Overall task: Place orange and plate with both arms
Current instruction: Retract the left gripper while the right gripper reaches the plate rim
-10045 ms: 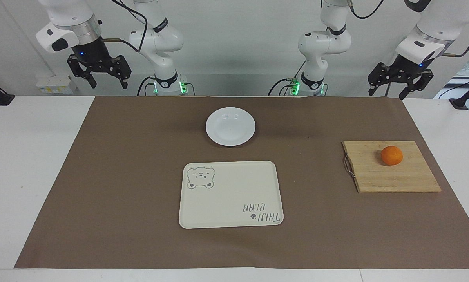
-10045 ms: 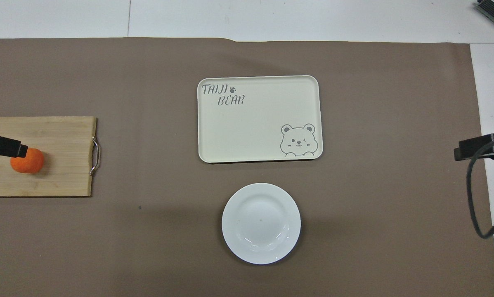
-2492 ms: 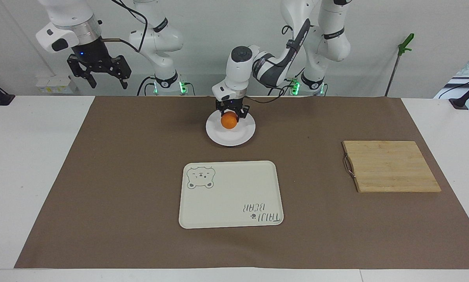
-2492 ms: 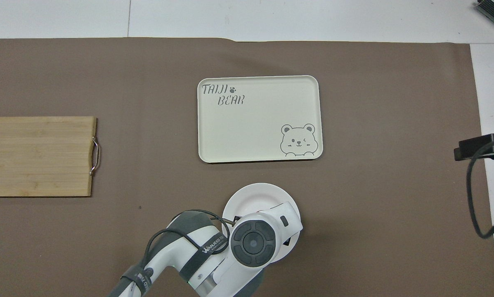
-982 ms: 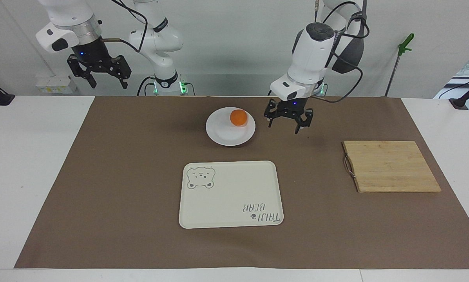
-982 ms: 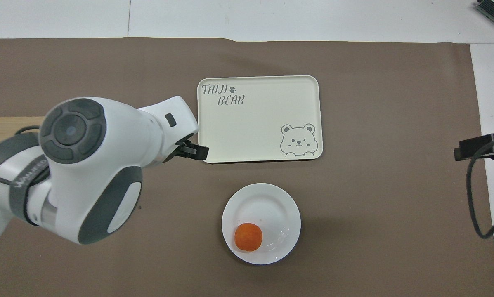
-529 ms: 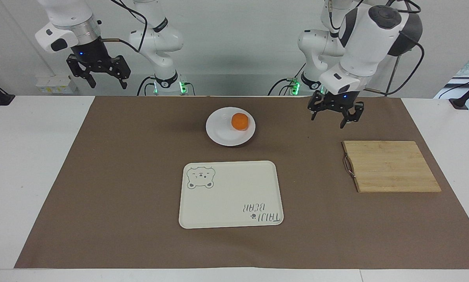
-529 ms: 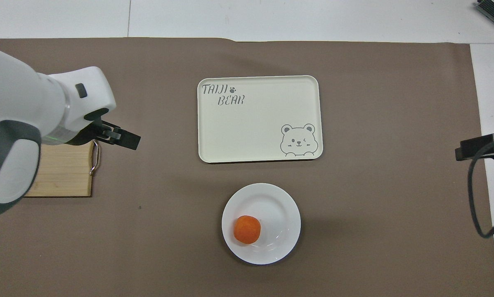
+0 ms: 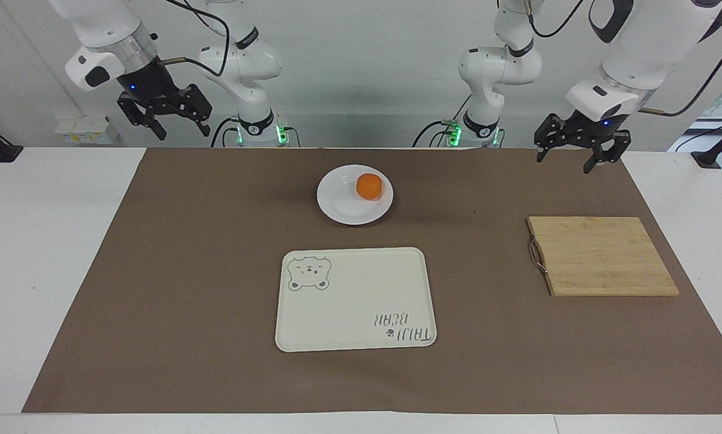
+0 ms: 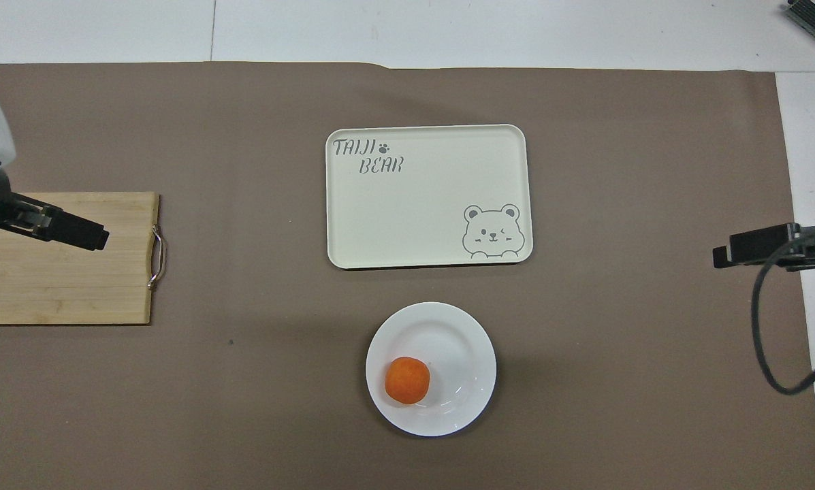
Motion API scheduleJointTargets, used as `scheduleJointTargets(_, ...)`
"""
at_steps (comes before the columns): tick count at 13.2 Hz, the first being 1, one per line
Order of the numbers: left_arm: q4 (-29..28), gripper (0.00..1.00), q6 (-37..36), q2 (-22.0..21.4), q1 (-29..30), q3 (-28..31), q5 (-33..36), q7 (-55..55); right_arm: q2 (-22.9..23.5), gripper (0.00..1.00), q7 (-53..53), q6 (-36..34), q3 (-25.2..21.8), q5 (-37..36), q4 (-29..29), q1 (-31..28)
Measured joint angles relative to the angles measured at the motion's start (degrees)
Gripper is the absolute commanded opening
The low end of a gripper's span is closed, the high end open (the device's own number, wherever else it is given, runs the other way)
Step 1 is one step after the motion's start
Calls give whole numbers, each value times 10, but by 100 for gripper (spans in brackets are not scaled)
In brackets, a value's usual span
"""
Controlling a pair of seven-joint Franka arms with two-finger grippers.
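On one plate (image 9: 342,205) sits one orange (image 9: 369,186); two grippers, left (image 9: 573,149) and right (image 9: 169,118), hang spread and empty over the table's robot-side corners

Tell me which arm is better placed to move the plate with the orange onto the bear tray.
Probably the right. Both end effectors, right and left, hang open and raised, and the plate lies about midway, but the orange crowds the rim toward the left arm.
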Motion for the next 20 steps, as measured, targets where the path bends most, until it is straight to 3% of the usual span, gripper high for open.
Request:
scheduleJointTargets(3, 3, 100, -13, 0, 2, -1, 3, 1, 1, 100, -7, 53, 1, 79, -68, 1)
scheduleJointTargets(11, 10, 100, -14, -14, 11, -1, 5, -6, 10, 100, -161, 238, 2, 294, -306, 12)
scheduleJointTargets(16, 10, 100, -14, -14, 18, 0, 17, -28, 17, 100, -314, 311, 3, 426, -415, 35)
scheduleJointTargets(20, 10, 100, -13, -14, 20, 0, 34, -29, 34, 100, -468, 358, 3, 578, -495, 71)
